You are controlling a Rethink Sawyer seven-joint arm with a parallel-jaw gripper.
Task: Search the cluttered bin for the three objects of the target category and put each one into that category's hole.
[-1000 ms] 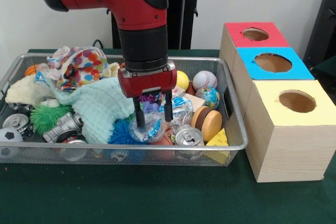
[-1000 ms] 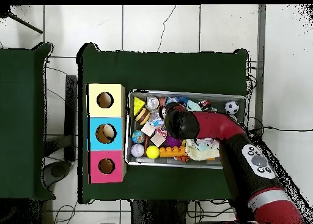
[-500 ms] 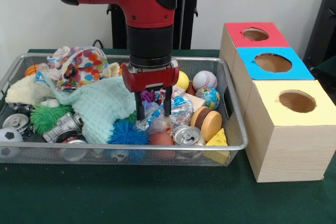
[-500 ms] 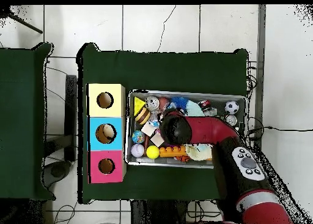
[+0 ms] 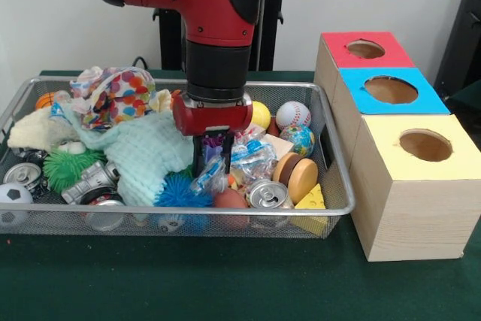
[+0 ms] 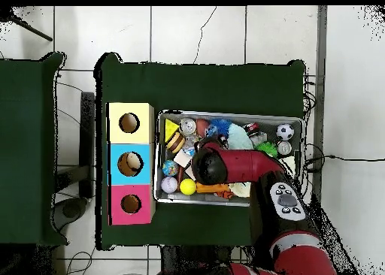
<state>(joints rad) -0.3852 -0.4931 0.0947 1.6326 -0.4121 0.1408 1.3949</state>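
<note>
My pincer (image 5: 213,157) is pinched on a crinkly clear plastic bag (image 5: 248,157) in the middle of the wire bin (image 5: 340,186), beside the mint green cloth (image 5: 143,152) and above the blue spiky ball (image 5: 179,192). The three boxes with holes (image 5: 391,89) stand just beside the bin on the worktop (image 5: 225,283).
</note>
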